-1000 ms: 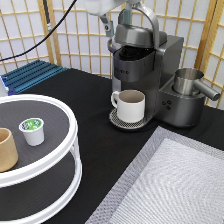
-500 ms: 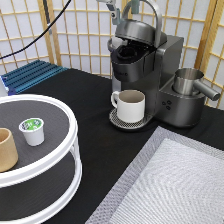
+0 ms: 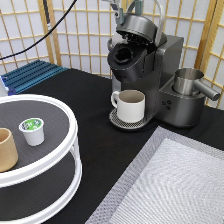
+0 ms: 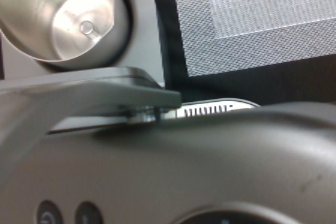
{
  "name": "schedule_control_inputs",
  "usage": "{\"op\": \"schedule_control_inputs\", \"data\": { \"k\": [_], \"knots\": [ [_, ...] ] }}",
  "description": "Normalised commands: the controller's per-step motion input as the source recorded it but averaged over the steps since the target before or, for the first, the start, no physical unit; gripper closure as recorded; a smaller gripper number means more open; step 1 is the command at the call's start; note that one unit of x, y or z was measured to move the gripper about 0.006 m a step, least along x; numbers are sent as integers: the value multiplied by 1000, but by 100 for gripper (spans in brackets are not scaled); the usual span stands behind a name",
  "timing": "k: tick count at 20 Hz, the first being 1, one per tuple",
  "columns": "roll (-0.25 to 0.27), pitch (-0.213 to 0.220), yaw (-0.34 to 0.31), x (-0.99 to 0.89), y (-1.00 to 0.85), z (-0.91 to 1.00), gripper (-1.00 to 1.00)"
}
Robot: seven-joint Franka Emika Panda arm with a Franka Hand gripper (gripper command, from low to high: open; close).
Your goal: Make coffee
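Observation:
The coffee pod point(image 3: 32, 131), white with a green-and-white foil top, stands on the upper tier of a white round stand point(image 3: 60, 150) at the exterior view's left. The dark grey coffee machine point(image 3: 150, 65) stands at the top centre with its lid point(image 3: 136, 25) and handle raised, and the round pod chamber point(image 3: 123, 56) shows open. A cream-white mug point(image 3: 131, 105) sits on its drip tray. My gripper point(image 3: 119, 11) is at the exterior view's top edge, by the raised lid, mostly cut off. The wrist view shows the machine's grey lid point(image 4: 187, 165) from very close.
A tan handleless cup point(image 3: 6, 149) stands on the stand beside the pod. A steel vessel point(image 3: 189, 82) with a handle sits on the machine's right side and also shows in the wrist view point(image 4: 67, 25). A grey mat point(image 3: 170, 185) lies at the bottom right. A blue rack point(image 3: 30, 75) lies at the left.
The machine's lid and handle have swung up, opening the pod chamber. My arm has moved up from the front of the lid.

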Motion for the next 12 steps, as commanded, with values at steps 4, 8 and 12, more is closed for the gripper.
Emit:
{"op": "schedule_control_inputs", "data": {
  "k": [4, 8, 12],
  "knots": [
    [-187, 172, -10, 427, 601, 469, -100],
    [-164, 183, -2, 412, 469, 334, -100],
    [-29, 200, -2, 214, -75, 631, -100]
  ]
}}
